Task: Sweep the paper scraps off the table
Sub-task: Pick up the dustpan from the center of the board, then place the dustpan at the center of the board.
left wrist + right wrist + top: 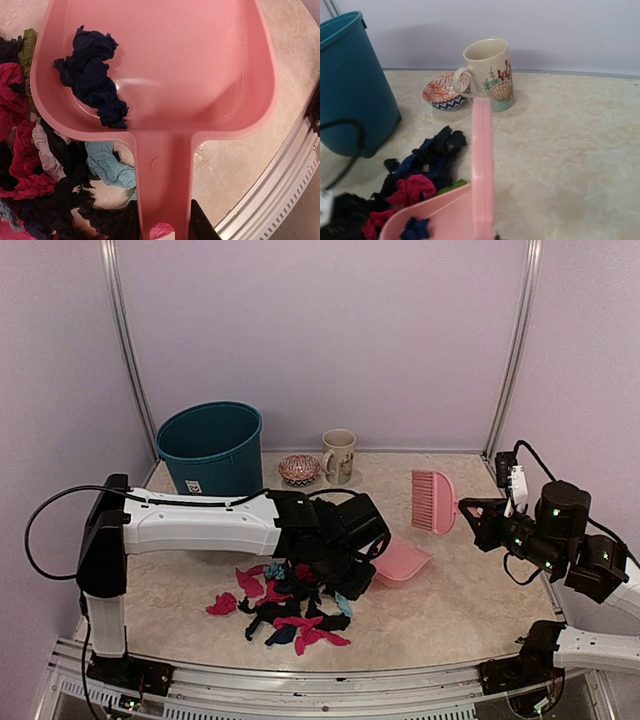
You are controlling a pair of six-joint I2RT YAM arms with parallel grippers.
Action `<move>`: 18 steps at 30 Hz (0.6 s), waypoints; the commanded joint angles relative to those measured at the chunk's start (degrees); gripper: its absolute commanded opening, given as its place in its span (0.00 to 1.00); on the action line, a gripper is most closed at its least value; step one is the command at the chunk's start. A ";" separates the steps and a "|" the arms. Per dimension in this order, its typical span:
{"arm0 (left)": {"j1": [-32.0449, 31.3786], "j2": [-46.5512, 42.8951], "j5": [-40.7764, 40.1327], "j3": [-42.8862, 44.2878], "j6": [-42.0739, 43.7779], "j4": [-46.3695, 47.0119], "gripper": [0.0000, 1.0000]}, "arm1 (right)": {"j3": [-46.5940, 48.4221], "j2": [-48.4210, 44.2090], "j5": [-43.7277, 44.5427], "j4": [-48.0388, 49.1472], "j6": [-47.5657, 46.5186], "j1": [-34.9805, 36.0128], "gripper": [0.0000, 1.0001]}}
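Several crumpled paper scraps (283, 608) in black, navy, magenta and teal lie in a heap on the beige table (460, 610), near its front. My left gripper (364, 565) is shut on the handle of the pink dustpan (403, 562), whose pan is held above the table beside the heap. In the left wrist view the handle (164, 175) runs between my fingers (201, 224), one navy scrap (92, 75) lies in the pan, and more scraps (45, 170) lie at its left. My right gripper (468, 510) is shut on the pink brush (433, 500) and holds it above the table, right of the dustpan.
A teal bin (212, 447) stands at the back left, with a patterned bowl (299, 469) and a shell-print mug (339, 455) beside it. The metal rail (330, 676) runs along the front edge. Purple walls close the back and sides.
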 commanded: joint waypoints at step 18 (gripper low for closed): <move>10.48 -18.38 52.47 -30.31 -21.80 52.75 0.00 | 5.50 -2.40 6.73 5.47 -2.86 -0.62 0.00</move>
